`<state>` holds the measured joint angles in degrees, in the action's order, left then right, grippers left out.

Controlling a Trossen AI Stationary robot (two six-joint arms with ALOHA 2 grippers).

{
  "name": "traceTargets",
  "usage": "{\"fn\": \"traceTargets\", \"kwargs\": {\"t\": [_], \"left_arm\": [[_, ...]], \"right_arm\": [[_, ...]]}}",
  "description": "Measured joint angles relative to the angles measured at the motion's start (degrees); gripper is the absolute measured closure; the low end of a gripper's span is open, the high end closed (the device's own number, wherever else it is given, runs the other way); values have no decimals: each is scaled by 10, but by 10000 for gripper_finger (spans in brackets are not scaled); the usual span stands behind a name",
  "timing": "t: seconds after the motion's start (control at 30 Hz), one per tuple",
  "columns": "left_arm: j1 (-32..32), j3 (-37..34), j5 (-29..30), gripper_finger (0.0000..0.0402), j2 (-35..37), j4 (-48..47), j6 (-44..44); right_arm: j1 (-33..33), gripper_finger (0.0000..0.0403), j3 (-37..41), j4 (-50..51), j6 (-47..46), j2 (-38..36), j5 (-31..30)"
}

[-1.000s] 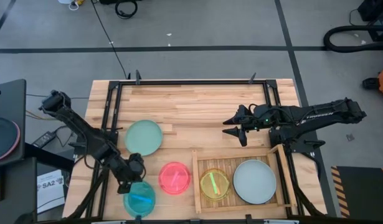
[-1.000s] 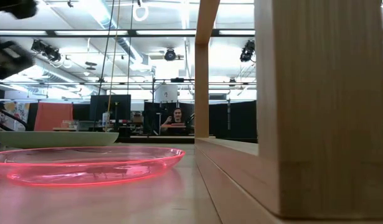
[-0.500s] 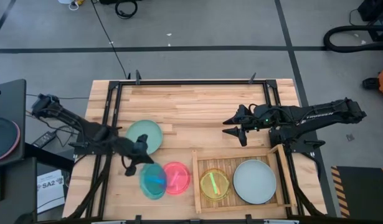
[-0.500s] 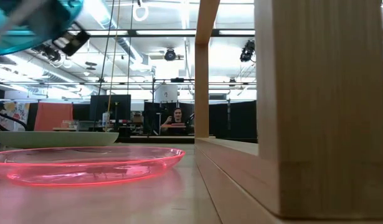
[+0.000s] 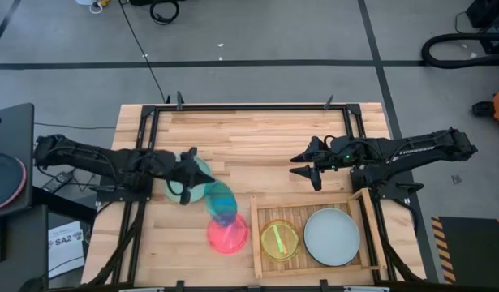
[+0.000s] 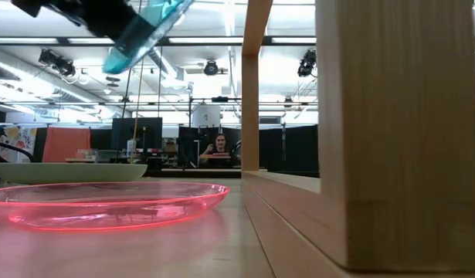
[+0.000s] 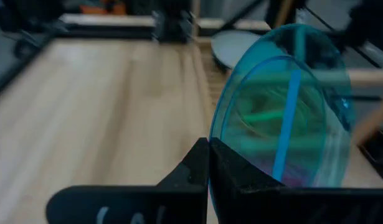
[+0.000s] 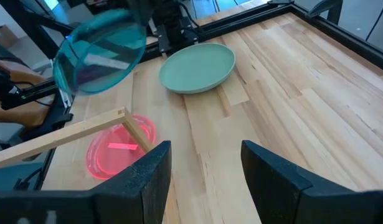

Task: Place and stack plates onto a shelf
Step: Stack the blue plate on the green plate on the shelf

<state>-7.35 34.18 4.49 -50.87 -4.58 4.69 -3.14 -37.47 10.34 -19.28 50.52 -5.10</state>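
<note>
My left gripper [image 5: 187,182] is shut on the small translucent cyan plate [image 5: 221,203], which hangs in the air over the table's middle left, above the pink plate [image 5: 227,235]. The cyan plate also shows in the left wrist view [image 7: 284,112], the low view [image 6: 144,31] and the right wrist view [image 8: 101,50]. The pale mint plate [image 5: 192,172] lies flat on the table, partly under my left gripper. The shelf [image 5: 255,235] holds a yellow-green plate [image 5: 279,240] and a whitish large plate [image 5: 332,236]. My right gripper [image 5: 298,165] waits open beyond the shelf. My left gripper pinches the cyan plate's rim [image 7: 217,144] between its two fingers, on the side nearest the arm. The fingers come about level from the table's left. The plate is lifted clear and stands steeply tilted, reaching away from the fingers toward the shelf.
The pink plate [image 6: 106,205] lies flat on the table just left of the shelf's raised rim [image 8: 66,134]. Bare planks stretch across the far half of the table [image 5: 257,134]. A black frame [image 5: 249,106] runs along the table's edges. A person sits far off in the room.
My left gripper has swung from the table's near left corner up, toward the far edge and to the right. The cyan plate has come with it, lifted clear of the table. The plate lay flat before and now stands tilted above the pink plate.
</note>
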Motion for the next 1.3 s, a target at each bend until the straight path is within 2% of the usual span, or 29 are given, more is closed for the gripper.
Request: {"fn": "traceTargets", "kwargs": {"t": [0.17, 0.33, 0.57, 0.77, 1.0, 1.3], "left_arm": [[58, 0, 0, 393, 0, 44, -14], [116, 0, 19, 393, 0, 78, -14], [188, 0, 106, 393, 0, 91, -9], [237, 0, 188, 393, -2, 91, 15], [273, 0, 253, 393, -10, 95, 68], [284, 0, 255, 393, -45, 114, 116]], "right_arm": [[0, 204, 0, 0, 25, 0, -24], [0, 204, 0, 0, 49, 0, -77], [0, 204, 0, 0, 60, 0, -142], [0, 204, 0, -29, 60, 0, -148], [0, 204, 0, -141, 75, 16, -172], [5, 204, 0, -364, 148, 125, -283]]}}
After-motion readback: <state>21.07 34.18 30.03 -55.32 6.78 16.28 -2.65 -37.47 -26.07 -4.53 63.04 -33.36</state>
